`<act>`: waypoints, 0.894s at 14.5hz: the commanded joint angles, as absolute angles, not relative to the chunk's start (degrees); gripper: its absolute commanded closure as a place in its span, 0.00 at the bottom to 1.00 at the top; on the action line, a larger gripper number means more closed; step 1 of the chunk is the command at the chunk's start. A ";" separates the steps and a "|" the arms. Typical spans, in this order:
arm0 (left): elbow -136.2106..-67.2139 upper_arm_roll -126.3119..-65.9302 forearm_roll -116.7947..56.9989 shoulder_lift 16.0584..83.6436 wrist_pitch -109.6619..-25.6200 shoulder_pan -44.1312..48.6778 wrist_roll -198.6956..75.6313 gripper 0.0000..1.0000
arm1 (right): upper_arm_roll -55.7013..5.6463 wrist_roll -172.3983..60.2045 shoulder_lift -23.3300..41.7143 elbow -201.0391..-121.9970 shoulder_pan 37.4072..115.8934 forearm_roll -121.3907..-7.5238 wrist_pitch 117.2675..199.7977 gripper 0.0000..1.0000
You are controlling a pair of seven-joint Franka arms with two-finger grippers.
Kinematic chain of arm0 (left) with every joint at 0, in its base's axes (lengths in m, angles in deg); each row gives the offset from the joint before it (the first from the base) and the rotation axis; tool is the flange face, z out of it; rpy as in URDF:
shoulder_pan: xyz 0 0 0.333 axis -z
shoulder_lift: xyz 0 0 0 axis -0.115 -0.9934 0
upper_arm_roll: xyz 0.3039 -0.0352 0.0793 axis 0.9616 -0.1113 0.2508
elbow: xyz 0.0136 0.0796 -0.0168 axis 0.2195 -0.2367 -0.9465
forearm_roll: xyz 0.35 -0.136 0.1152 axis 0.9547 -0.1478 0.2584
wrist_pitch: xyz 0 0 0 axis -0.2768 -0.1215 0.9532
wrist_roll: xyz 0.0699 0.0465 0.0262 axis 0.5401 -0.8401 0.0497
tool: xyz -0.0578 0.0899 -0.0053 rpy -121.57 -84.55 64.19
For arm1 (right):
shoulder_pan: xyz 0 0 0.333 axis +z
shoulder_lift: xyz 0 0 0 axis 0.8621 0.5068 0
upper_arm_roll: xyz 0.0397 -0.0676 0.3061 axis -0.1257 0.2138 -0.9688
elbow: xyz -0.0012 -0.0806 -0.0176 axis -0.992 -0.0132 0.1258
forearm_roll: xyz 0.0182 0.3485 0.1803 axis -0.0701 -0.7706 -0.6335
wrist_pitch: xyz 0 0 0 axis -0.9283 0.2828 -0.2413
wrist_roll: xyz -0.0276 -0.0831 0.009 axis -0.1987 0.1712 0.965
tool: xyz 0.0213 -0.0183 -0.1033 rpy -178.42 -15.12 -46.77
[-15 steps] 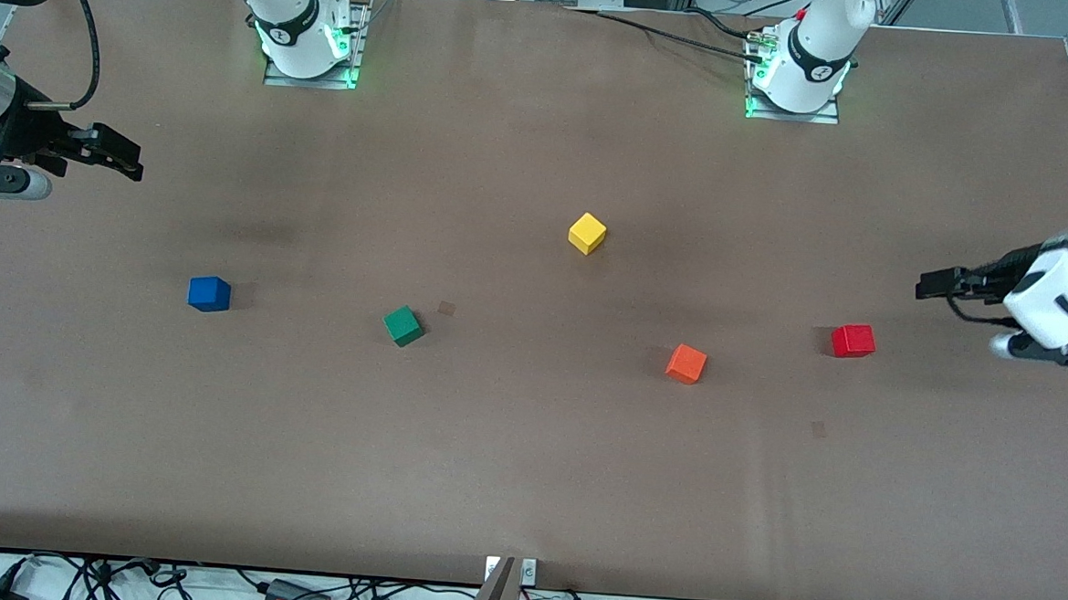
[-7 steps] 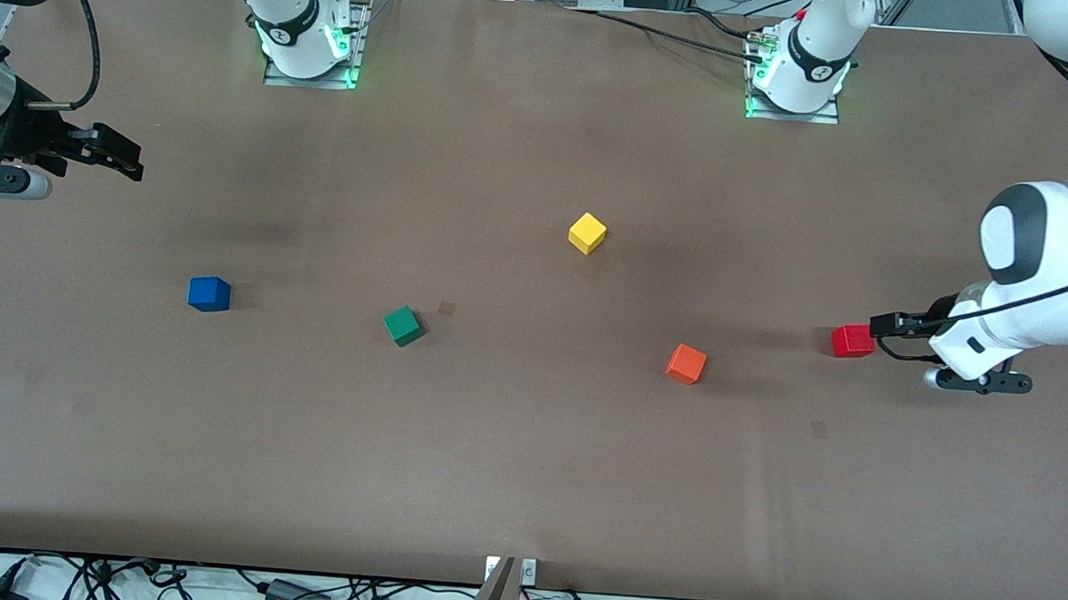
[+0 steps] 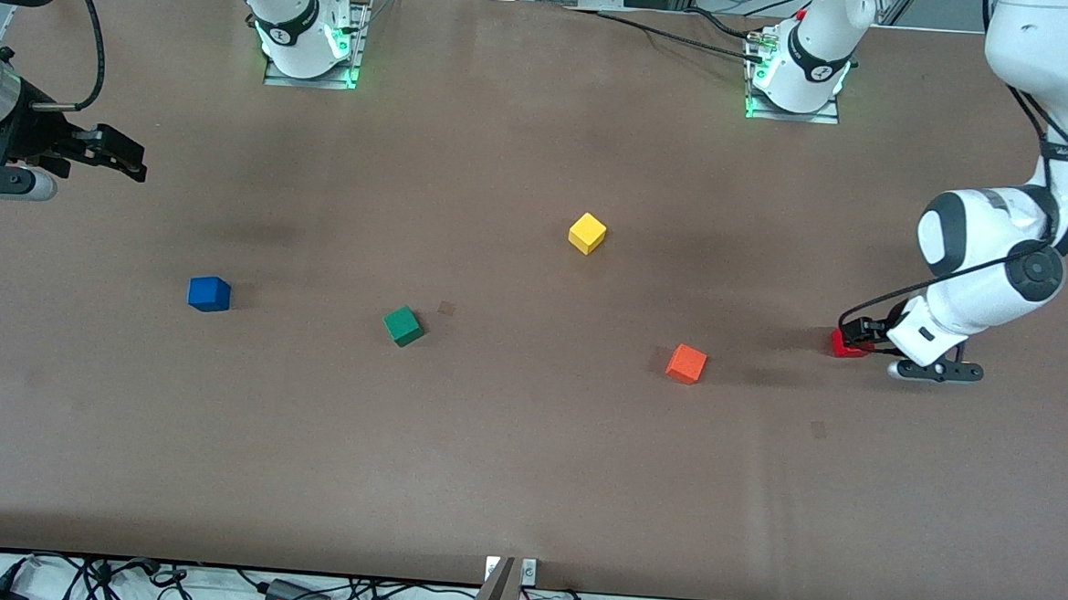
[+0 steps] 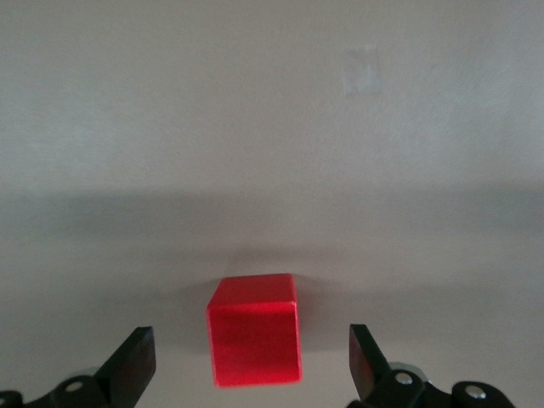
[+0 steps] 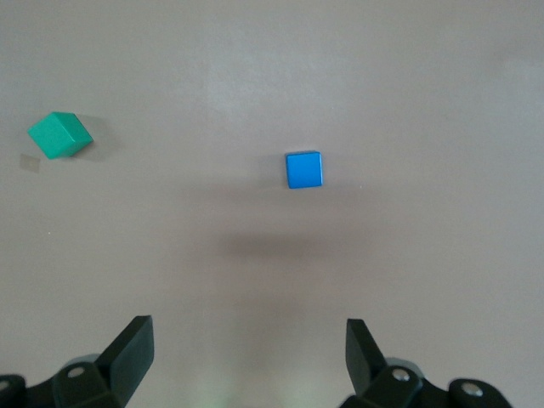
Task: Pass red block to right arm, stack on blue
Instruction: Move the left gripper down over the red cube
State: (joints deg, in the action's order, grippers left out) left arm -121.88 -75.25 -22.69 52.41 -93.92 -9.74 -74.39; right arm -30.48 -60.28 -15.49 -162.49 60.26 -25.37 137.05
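The red block (image 3: 841, 346) lies on the table toward the left arm's end, partly covered by my left gripper (image 3: 855, 333). In the left wrist view the red block (image 4: 255, 330) sits below and between the open fingers of the left gripper (image 4: 250, 342), with a gap on each side. The blue cube (image 3: 209, 293) rests toward the right arm's end. My right gripper (image 3: 128, 158) hangs open and empty above the table's edge at that end. The right wrist view shows the blue cube (image 5: 303, 169) ahead of the right gripper (image 5: 248, 333).
A green cube (image 3: 403, 325), also seen as the green cube (image 5: 59, 135), lies between the blue and orange ones. An orange cube (image 3: 686, 363) sits beside the red block. A yellow cube (image 3: 587, 233) stands mid-table, farther from the front camera.
The left arm has swung in and lowered, bringing its open gripper from beside the red block to just above it. The right arm has hardly moved.
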 commanded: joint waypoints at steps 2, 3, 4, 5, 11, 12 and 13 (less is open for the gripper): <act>-122.76 -75.60 -21.87 49.73 -99.35 -13.18 -77.74 0.00 | -30.48 -60.60 -15.50 -163.39 60.52 -25.59 140.90 0.00; -123.02 -75.86 -21.96 49.29 -99.45 -13.71 -77.65 0.00 | -30.39 -60.60 -15.68 -163.83 60.43 -25.68 141.87 0.00; -123.29 -76.04 -21.96 49.19 -99.54 -13.72 -77.48 0.00 | -30.39 -60.60 -15.94 -164.70 60.34 -25.59 142.92 0.00; -123.29 -76.12 -21.96 49.28 -99.54 -13.72 -77.13 0.00 | -30.21 -60.60 -16.12 -165.23 60.34 -25.68 143.71 0.00; -123.81 -76.92 -21.96 49.37 -99.45 -13.63 -76.86 0.00 | -29.95 -60.60 -18.84 -169.36 59.82 -25.94 145.92 0.00; -124.08 -76.92 -21.96 49.28 -99.45 -13.63 -76.86 0.00 | -29.95 -60.60 -19.45 -169.98 59.64 -25.94 145.48 0.00; -124.17 -76.92 -21.96 49.02 -99.54 -13.63 -76.86 0.00 | -29.78 -60.69 -19.89 -170.42 59.03 -26.03 144.96 0.00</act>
